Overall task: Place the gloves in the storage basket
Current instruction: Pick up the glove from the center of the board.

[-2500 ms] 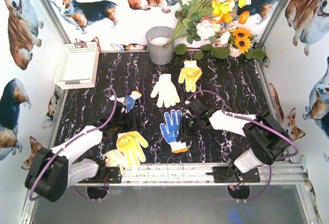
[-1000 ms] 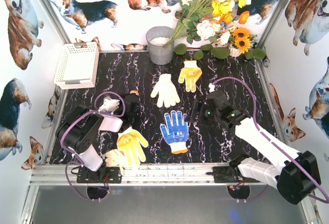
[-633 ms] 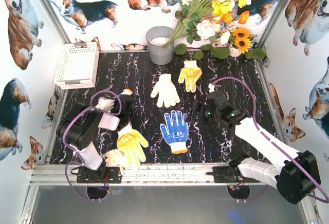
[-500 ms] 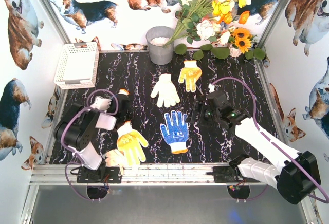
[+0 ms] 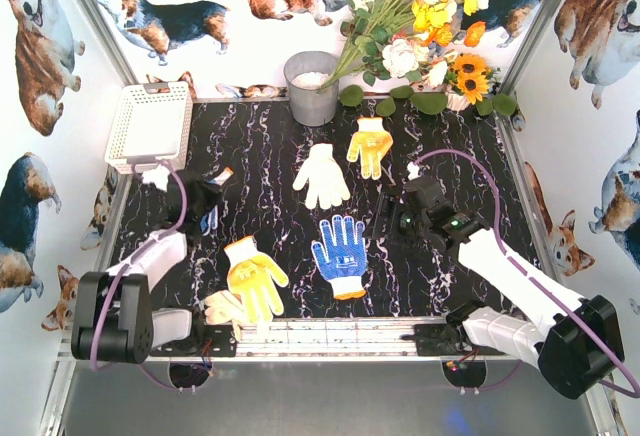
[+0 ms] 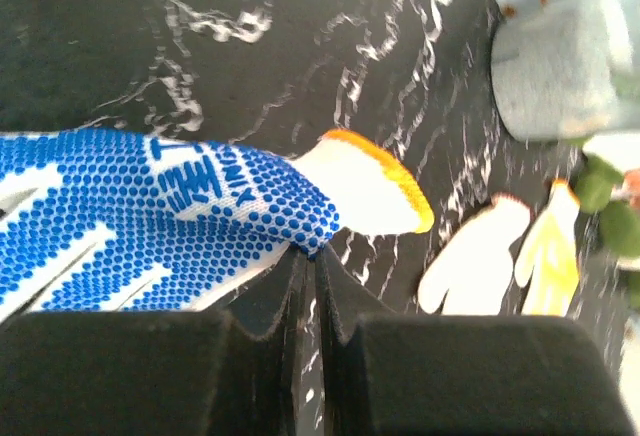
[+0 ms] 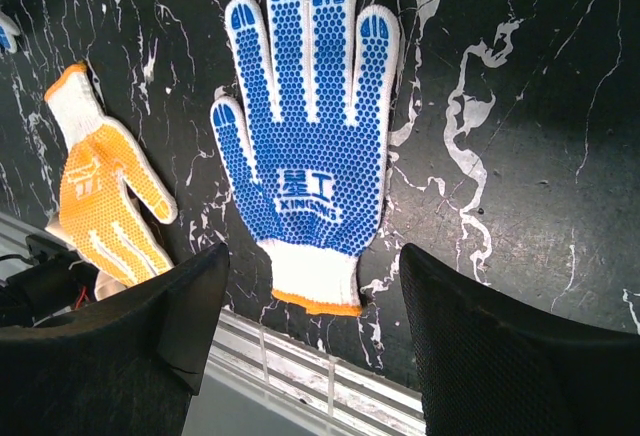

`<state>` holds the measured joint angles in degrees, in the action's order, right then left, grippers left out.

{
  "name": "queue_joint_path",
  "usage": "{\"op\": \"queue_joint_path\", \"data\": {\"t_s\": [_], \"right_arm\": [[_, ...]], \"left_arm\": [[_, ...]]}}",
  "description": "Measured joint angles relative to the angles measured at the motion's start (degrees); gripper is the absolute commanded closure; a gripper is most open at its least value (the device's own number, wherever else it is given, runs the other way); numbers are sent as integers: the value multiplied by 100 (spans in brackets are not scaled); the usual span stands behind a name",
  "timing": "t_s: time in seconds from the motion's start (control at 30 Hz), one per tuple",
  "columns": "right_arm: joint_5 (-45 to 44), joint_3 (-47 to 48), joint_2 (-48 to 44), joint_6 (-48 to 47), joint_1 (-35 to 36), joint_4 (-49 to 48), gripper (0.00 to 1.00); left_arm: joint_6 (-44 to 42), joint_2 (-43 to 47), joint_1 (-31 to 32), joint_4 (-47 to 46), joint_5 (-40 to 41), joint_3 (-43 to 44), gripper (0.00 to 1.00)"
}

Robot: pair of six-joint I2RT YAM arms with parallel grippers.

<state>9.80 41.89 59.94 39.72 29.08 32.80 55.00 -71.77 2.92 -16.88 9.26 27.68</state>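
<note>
Blue-dotted glove (image 6: 150, 206) secured by the left gripper (image 5: 203, 203); delivery to the basket (image 5: 150, 128) was outstanding.
Within the last second the left gripper's jaws went from spread to clamped, and the wrist view confirmed them pinched on the glove's palm edge, orange-trimmed cuff hanging free above the table (image 5: 300, 136). The arm had meanwhile swung from nearer the table's middle towards 9 o'clock, placing the glove just short of the basket, which sat at 10 o'clock and appeared to hold nothing yet. The right gripper (image 5: 392, 218) had not shifted; its jaws stood wide and empty over the second blue glove (image 5: 340, 254) near 6 o'clock. Two yellow gloves (image 5: 255, 276) (image 5: 370, 144) and a white glove (image 5: 322, 174) lay uncollected. In my judgement, the first transfer was under way and most of the task remained.
</note>
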Motion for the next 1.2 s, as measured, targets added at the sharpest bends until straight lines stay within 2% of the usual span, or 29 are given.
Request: {"op": "queue_joint_path", "data": {"t_s": [0.13, 0.23, 0.33, 0.47, 0.63, 0.9, 1.13, 1.2], "right_arm": [[79, 0, 98, -2, 0, -66, 27], [304, 37, 289, -17, -2, -203, 25], [662, 94, 459, -22, -2, -439, 18], [1250, 181, 605, -103, 0, -868, 10], [1609, 520, 603, -710, 197, -1191, 8], [1029, 1126, 601, -1982, 780, -1252, 6], [433, 1126, 557, -2723, 833, -1246, 4], [398, 1126, 492, -2885, 837, -1248, 7]], "left_arm": [[-911, 125, -63, 1008, -898, 745, 100], [-1467, 129, -63, 1357, -1714, 1231, 100], [-1853, 109, 39, 1639, -2470, 1567, 100], [-2323, -109, 555, 1998, -3340, 2157, 100], [-2535, -511, 1421, 2184, -4350, 2739, 100], [-2527, -752, 2181, 2271, -5263, 2990, 100], [-2629, -752, 2452, 2437, -5744, 3056, 100], [-2660, -752, 2492, 2485, -5875, 3056, 100]]}}
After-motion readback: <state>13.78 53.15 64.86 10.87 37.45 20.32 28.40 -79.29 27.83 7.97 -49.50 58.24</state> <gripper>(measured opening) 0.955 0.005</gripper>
